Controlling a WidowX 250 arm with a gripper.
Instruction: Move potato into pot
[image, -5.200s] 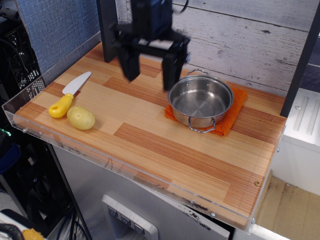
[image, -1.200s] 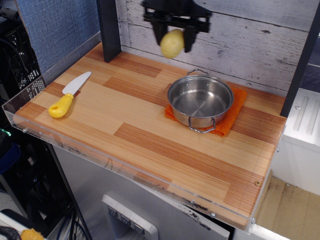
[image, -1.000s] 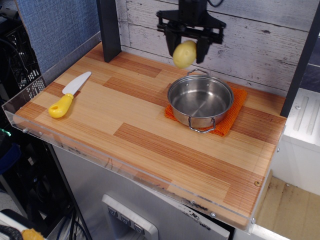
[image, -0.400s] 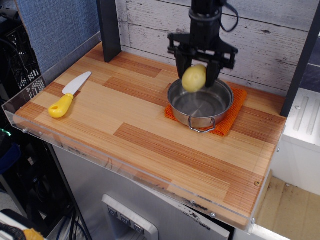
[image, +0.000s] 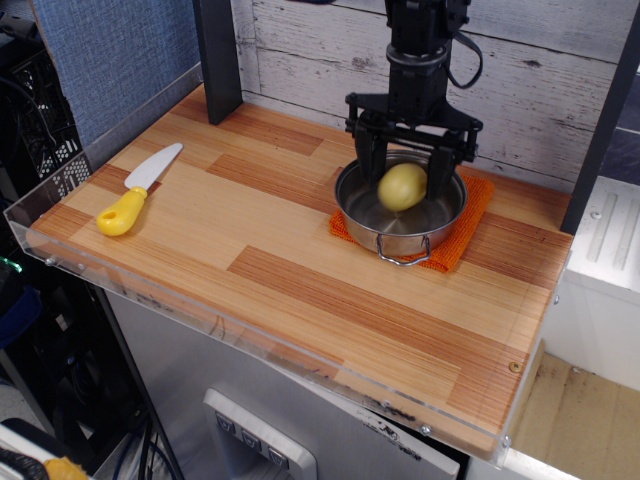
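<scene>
Now the end effector (image: 405, 172) hangs over the pot (image: 372, 214) with its fingers opened away from the potato (image: 402, 186) (apparently just inside the rim).

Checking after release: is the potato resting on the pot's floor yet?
Cannot tell. The only view shows the potato inside the pot rim, between the gripper fingers; its underside and the floor beneath it are hidden.
</scene>
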